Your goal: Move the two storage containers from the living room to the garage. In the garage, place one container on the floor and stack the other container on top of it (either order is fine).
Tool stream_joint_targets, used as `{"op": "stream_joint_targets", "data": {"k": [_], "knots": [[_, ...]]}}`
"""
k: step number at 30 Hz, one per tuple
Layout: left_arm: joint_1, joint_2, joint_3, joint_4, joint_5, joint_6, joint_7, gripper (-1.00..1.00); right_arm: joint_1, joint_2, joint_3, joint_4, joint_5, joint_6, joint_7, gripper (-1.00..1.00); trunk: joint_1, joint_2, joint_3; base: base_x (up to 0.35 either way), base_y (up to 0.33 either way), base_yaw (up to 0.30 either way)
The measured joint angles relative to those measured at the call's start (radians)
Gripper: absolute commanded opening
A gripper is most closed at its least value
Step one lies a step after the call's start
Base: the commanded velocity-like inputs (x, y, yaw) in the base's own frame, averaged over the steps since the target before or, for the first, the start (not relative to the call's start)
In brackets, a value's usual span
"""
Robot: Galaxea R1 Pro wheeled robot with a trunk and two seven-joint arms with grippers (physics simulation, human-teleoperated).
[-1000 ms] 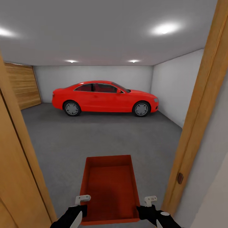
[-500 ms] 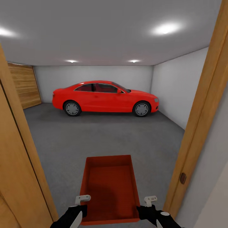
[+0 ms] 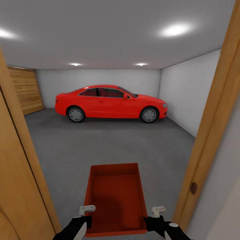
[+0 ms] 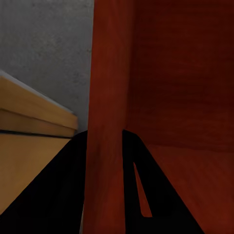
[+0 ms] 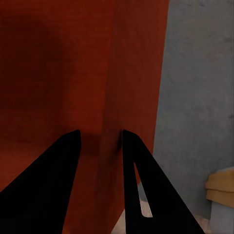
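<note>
I hold one orange-red open-topped storage container (image 3: 115,196) level in front of me, its inside empty. My left gripper (image 3: 85,221) is shut on its left side wall, and the left wrist view shows the black fingers (image 4: 58,195) straddling that wall (image 4: 109,73). On the opposite side wall my right gripper (image 3: 151,221) is also shut, its fingers (image 5: 53,175) clamping the wall (image 5: 131,73). The second container is out of view. Ahead lies the garage, with its dark grey floor (image 3: 100,143) and pale walls.
I stand in a wooden doorway, with the jambs close on the left (image 3: 16,166) and right (image 3: 213,126). A red car (image 3: 110,103) is parked across the far end. The brown slatted door (image 3: 25,93) is at the far left. Open floor lies between me and the car.
The door jambs have slid slightly outward in the view, so the camera has crept forward. The container and both grippers keep their place in the picture.
</note>
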Motion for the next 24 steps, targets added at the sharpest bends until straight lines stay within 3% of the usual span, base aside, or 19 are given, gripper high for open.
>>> {"op": "stream_joint_targets", "data": {"k": [8,24], "knots": [[0.0,0.0,-0.001,0.0,-0.001,0.0,0.0,-1.0,0.0,0.0,-0.001,0.0,0.001,0.0,0.0,-1.0,0.0,0.0,0.0,0.257,0.1,0.0],[0.0,0.0,-0.001,0.0,0.0,0.0,0.0,-1.0,0.0,0.0,-0.001,0.0,0.001,0.001,0.0,-1.0,0.0,0.0,0.0,0.045,-0.026,0.0]]}}
